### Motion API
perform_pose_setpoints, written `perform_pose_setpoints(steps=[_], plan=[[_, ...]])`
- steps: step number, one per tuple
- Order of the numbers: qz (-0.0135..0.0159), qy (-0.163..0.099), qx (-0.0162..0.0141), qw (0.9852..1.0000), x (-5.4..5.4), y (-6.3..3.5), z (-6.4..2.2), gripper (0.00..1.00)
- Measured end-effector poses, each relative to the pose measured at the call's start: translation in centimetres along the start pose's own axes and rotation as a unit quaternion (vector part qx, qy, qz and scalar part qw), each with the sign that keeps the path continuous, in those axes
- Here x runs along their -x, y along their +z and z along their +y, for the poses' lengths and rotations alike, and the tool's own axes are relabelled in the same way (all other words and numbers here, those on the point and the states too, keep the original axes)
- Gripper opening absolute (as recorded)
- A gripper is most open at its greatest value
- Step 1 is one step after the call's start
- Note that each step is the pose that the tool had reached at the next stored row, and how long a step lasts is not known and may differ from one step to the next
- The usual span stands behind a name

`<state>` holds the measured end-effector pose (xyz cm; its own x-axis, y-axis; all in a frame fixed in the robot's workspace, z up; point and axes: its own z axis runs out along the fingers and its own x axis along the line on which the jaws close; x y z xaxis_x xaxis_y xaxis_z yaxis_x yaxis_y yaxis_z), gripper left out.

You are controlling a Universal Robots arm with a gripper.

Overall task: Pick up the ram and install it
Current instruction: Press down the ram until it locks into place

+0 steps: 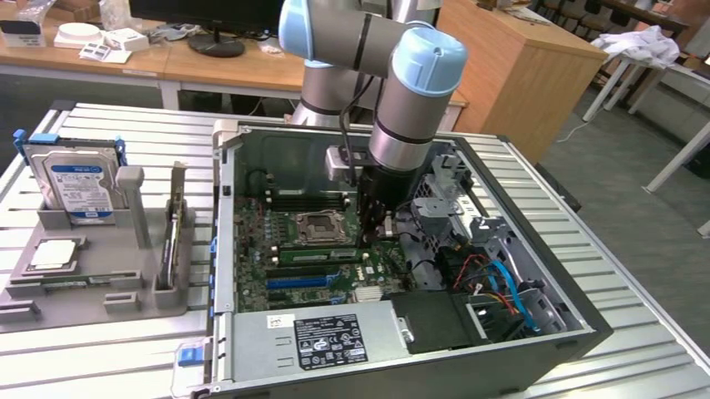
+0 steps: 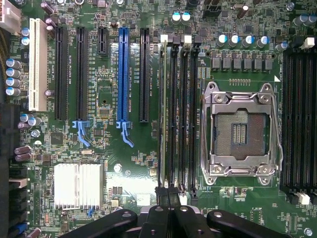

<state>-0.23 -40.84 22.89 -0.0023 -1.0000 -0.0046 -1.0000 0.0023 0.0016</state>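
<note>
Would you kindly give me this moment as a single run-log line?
gripper: shut, above memory slots' end | ram: standing in slot farthest from empty processor socket | grip on ram: cannot tell

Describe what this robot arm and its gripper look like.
The arm is built of silver-grey metal tubes with rounded pale-blue joint caps. A thin black cable runs down it. A small grey box sits at the wrist, above the black gripper, whose linkage is black with round pivots.

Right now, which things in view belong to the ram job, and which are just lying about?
Job: ram, memory slots, gripper, motherboard.
Lying about: hard drive, processor chip, grey tray.
</note>
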Motion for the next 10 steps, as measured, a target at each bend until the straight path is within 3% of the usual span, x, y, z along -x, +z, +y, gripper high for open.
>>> perform_pose_setpoints(steps=[10], plan=[[0.0, 0.0, 0.0, 1.0, 0.0, 0.08, -0.01, 0.11]])
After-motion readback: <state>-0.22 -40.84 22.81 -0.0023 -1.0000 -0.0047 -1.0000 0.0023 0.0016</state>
